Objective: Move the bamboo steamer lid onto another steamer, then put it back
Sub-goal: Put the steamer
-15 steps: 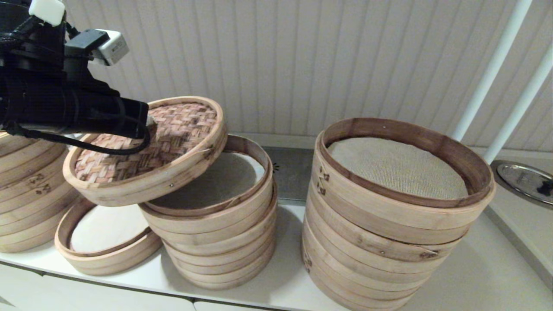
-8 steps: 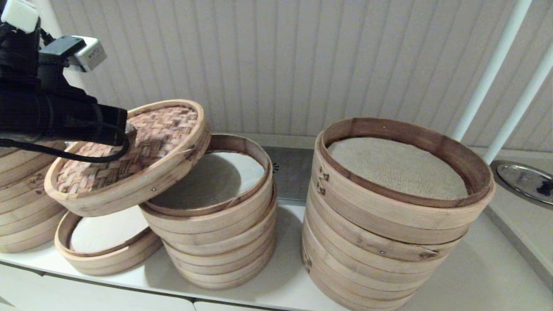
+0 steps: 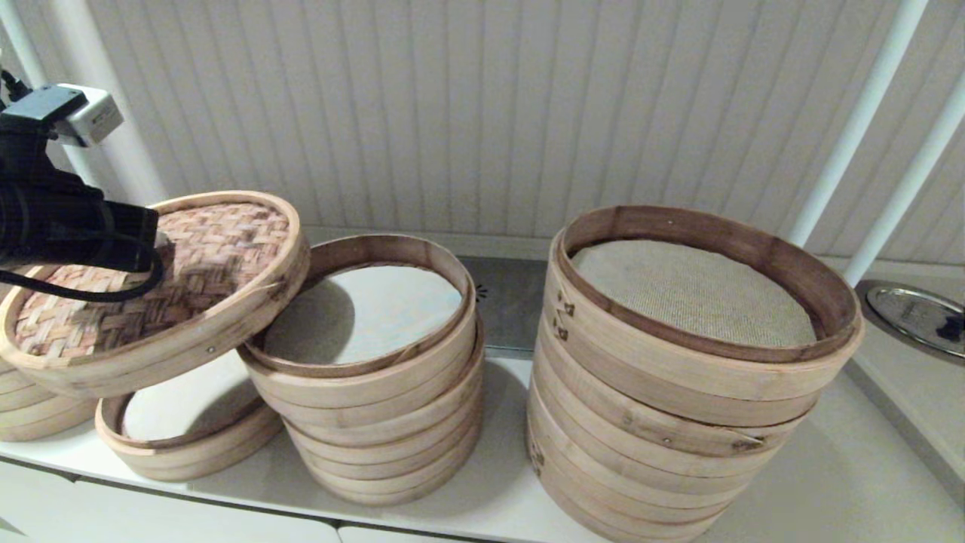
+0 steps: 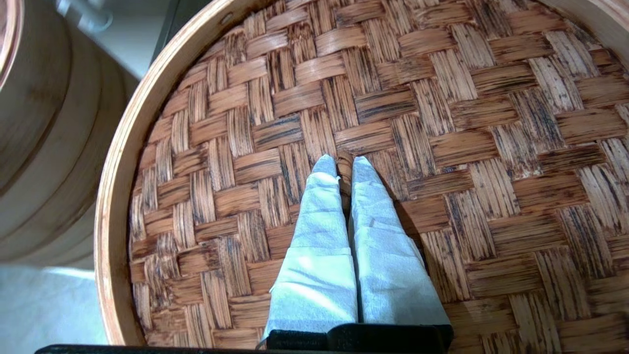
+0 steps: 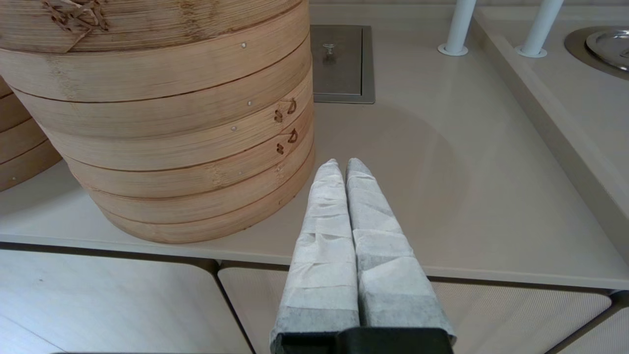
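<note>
The bamboo steamer lid (image 3: pixel 211 253) hangs tilted in the air at the left, its lower edge over the low single steamer (image 3: pixel 188 445). My left gripper (image 3: pixel 154 243) is shut on the lid's small centre loop, which sits pinched between the white-wrapped fingers (image 4: pixel 314 216) on the woven top (image 4: pixel 442 123). The other steamer (image 3: pixel 377 385), a medium stack with a white liner (image 3: pixel 377 309), stands uncovered just right of the lid, its left rim under the lid's edge. My right gripper (image 5: pixel 342 164) is shut and empty, low by the counter's front edge.
A wider, taller stack (image 3: pixel 678 422) with a beige mesh liner stands to the right; its wall (image 5: pixel 162 137) is beside my right gripper. Another stack (image 3: pixel 30 418) sits at the far left behind the lid. White poles (image 3: pixel 859 113) and a metal dish (image 3: pixel 916 313) are at the right.
My left arm has carried the lid leftward and slightly down, off the medium stack, whose white liner is now almost fully uncovered. The lid now hangs over the low steamer.
</note>
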`<state>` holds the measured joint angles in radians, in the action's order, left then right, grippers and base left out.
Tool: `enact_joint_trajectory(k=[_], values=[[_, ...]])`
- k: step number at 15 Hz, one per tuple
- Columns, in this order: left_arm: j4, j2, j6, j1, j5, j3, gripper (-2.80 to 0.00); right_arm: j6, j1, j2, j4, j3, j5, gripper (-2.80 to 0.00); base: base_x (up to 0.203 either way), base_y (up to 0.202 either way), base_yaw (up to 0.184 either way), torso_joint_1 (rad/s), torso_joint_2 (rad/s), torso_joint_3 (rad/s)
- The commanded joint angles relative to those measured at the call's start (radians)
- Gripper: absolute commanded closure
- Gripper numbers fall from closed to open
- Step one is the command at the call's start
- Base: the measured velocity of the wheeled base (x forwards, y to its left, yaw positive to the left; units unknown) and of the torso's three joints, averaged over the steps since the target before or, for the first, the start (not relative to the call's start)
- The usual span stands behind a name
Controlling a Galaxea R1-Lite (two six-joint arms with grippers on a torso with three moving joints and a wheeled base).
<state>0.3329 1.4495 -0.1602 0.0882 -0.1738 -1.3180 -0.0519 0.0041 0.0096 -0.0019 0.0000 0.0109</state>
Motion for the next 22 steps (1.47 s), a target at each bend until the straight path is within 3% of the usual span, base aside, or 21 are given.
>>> enact_joint_trajectory(k=[1,11,22], values=[[0.0,-0.007,-0.002,-0.042,0.001,0.025,0.0,0.0,0.0,0.0,-0.001,0.002,0.0,0.0,0.0,0.0,0.0,0.0,0.0,0.0],[-0.1,-0.015,-0.002,-0.198,-0.009,0.083,0.0,0.0,-0.001,0.001,0.0,0.002,0.0,0.0,0.0,0.0,0.0,0.0,0.0,0.0],[-0.101,0.006,-0.011,-0.282,-0.003,0.085,0.0,0.0,-0.001,0.0,-0.001,0.002,0.0,0.0,0.0,0.0,0.0,0.0,0.0,0.0]])
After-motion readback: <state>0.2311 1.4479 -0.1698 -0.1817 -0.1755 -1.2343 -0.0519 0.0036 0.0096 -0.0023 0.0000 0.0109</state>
